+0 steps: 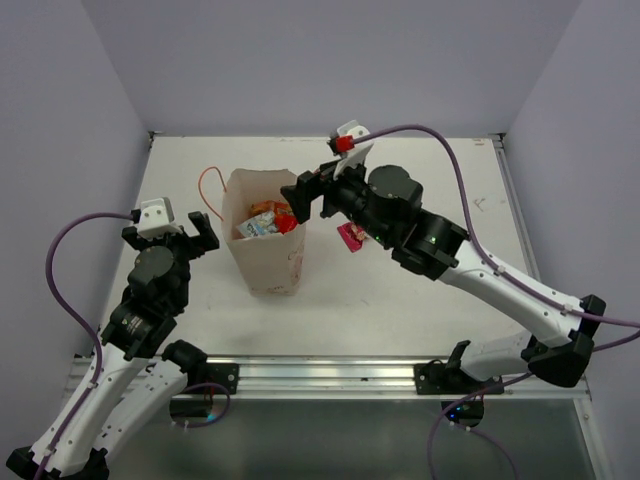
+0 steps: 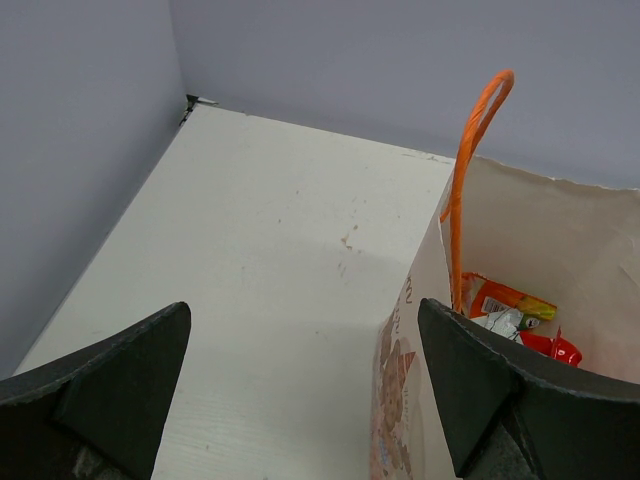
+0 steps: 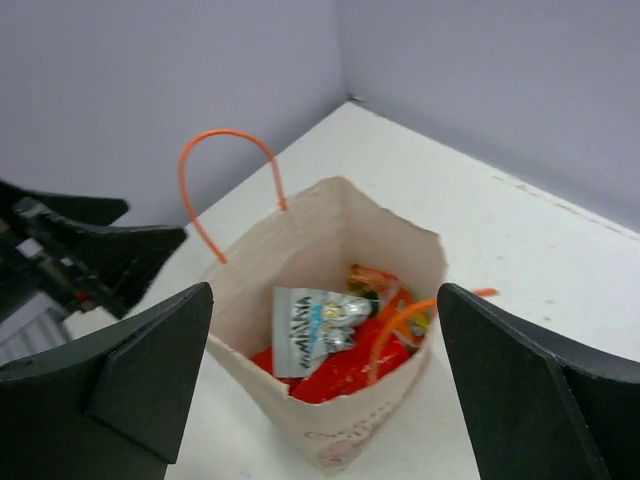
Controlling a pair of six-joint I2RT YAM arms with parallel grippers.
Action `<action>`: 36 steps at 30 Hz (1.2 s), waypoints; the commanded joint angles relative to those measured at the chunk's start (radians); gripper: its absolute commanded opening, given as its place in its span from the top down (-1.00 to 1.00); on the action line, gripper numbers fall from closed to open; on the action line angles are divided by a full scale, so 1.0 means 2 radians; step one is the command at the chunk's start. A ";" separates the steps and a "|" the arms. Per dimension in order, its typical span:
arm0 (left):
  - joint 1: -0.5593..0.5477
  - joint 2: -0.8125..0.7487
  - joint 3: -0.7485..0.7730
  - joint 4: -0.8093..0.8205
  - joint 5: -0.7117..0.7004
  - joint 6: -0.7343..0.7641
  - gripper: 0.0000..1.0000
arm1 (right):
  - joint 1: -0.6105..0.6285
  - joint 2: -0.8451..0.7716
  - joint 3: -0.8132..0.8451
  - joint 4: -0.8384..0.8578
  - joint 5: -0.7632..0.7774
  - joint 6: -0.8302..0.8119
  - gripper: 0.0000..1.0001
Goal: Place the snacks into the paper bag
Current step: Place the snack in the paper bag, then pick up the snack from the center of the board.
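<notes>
Paper bag point(image 1: 272, 268) stands upright holding red, silvery and orange snacks point(image 3: 318, 328).

My right claw point(image 3: 322, 310) hangs above the bag point(image 1: 275, 265), which stands mid-table point(image 1: 400, 300) with snacks point(image 3: 320, 335) inside. My left claw point(image 2: 305, 385) sits just left of it. One packet point(image 1: 351, 237) lies on the table to the bag's right.

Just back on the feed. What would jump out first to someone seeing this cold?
The paper bag stands upright left of the centre of the table, with shiny red and silver snacks already inside. The right gripper hangs open and empty over its mouth. One magenta packet lies on the table beside the bag, under the right arm.
</notes>
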 commanded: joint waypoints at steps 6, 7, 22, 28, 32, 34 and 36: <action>0.002 -0.003 -0.003 0.023 -0.003 -0.004 -1.00 | -0.001 -0.085 -0.093 0.009 0.281 -0.014 -0.97; 0.001 -0.004 -0.003 0.022 -0.003 -0.004 -1.00 | -0.003 -0.092 -0.117 0.008 0.313 -0.013 -0.97; 0.001 -0.008 -0.004 0.021 0.003 -0.006 -1.00 | -0.202 -0.172 -0.271 -0.153 0.364 0.196 -0.95; 0.001 -0.008 -0.004 0.020 0.002 -0.006 -1.00 | -0.296 -0.147 -0.306 -0.164 0.320 0.248 -0.86; 0.001 -0.008 -0.004 0.020 0.004 -0.006 -1.00 | -0.366 -0.120 -0.322 -0.160 0.264 0.279 -0.70; 0.001 -0.008 -0.004 0.020 0.004 -0.006 -1.00 | -0.396 -0.102 -0.330 -0.147 0.226 0.287 -0.53; 0.001 -0.008 -0.003 0.020 0.004 -0.006 -1.00 | -0.416 -0.089 -0.339 -0.136 0.201 0.294 -0.40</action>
